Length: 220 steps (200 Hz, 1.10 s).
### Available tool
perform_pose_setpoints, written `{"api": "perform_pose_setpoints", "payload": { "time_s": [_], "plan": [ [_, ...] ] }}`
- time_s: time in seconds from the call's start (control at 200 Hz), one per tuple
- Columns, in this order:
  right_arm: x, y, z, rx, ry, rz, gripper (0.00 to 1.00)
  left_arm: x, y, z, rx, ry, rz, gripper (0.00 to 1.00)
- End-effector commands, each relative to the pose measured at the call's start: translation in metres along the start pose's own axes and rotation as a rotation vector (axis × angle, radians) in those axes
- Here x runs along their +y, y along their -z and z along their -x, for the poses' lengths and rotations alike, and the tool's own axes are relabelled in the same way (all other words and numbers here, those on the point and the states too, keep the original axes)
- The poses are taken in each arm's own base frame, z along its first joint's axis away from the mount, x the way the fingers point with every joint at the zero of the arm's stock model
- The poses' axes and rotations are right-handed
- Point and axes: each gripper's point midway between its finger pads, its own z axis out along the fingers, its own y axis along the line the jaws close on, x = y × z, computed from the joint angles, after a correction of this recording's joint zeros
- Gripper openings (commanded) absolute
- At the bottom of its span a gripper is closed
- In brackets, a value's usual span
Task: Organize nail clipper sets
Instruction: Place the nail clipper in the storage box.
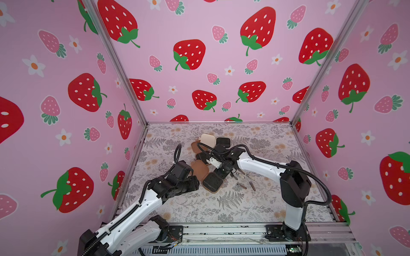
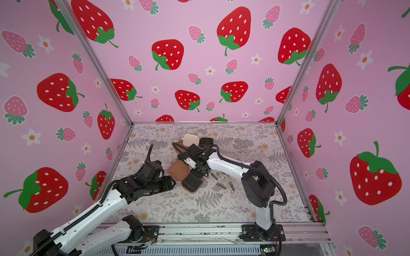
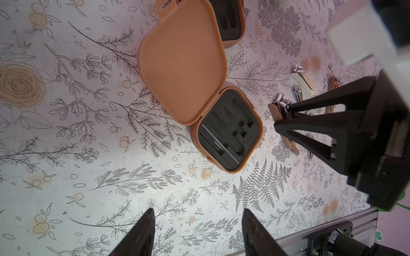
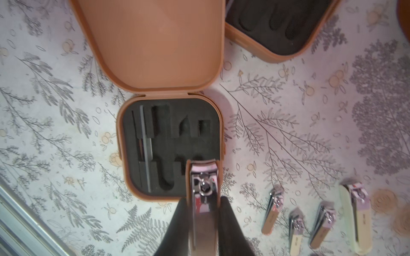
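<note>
The right fingers (image 4: 180, 221) are clenched on a nail clipper (image 4: 204, 186), pinching its two long sides with the cutting end pointing forward. The clipper hangs over one edge of the open brown case (image 4: 121, 155), above a corner of its black slotted insert (image 4: 195, 144); whether it touches the insert cannot be told. A slim grey file (image 4: 145, 141) lies in a long slot on the side of that insert away from the clipper. The case's lid (image 4: 155, 40) is folded back flat on the floral surface (image 4: 288, 106).

The left fingers (image 3: 144, 232) are spread apart with nothing between them. They hover over bare surface near the open brown case without touching it, on the side opposite the loose tools.

In the right wrist view four loose clippers (image 4: 321, 223) lie side by side on the surface just beside the open brown case. The longest of them (image 4: 357, 215) has a cream handle.

A second brown case (image 4: 250, 42), also open with a black insert, sits just beyond the lid of the open brown case. In both top views the cream case (image 1: 208, 140) (image 2: 190, 140) lies farthest behind the open brown case, close against the second brown one and opened flat, with its black half (image 1: 223, 141) alongside.
</note>
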Motion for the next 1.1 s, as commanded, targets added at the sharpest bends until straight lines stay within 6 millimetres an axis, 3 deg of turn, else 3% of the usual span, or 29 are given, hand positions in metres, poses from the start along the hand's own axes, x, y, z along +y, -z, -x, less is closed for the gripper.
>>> {"api": "perform_pose_setpoints", "payload": {
  "time_s": [0.0,0.56,1.096],
  "plan": [
    [0.02,-0.005,0.008,0.015,0.05,0.066,0.15,0.007,0.001,-0.003,0.0,0.011,0.032,0.64],
    [0.04,-0.049,0.008,0.119,0.053,0.134,0.15,0.012,0.008,-0.002,-0.015,0.007,0.05,0.63],
    [0.045,-0.055,-0.014,0.203,-0.045,0.159,0.15,0.015,0.007,-0.002,-0.011,0.01,0.059,0.63]
  ]
}}
